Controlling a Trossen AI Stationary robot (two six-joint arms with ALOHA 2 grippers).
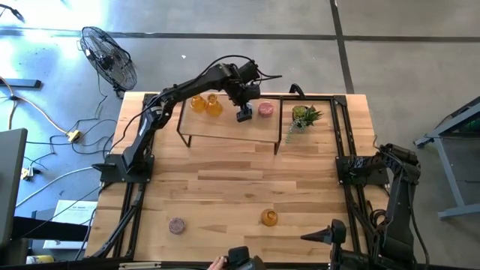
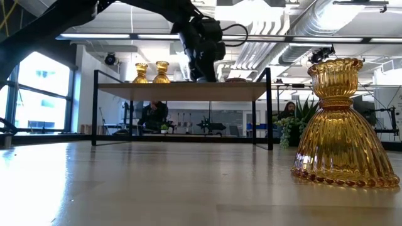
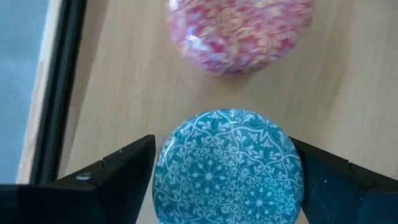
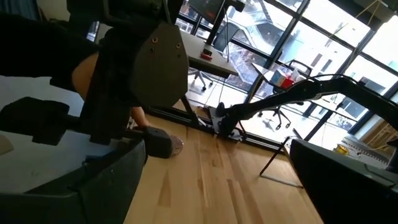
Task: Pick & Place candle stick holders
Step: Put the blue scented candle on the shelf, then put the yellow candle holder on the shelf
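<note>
The blue holder [image 3: 227, 168] sat on the shelf [image 1: 225, 129] between the left gripper's [image 1: 244, 115] spread fingers [image 3: 106, 180], a thin gap showing on each side. The pink holder [image 3: 241, 31] stood just beyond it, and two amber holders [image 1: 206, 104] stood to the gripper's other side. Well away, near the bench [image 1: 225, 187] front, lay the third amber holder [image 1: 269, 217] and the mauve one [image 1: 176, 225]. The right gripper [image 1: 322, 235] waited there, spread wide.
</note>
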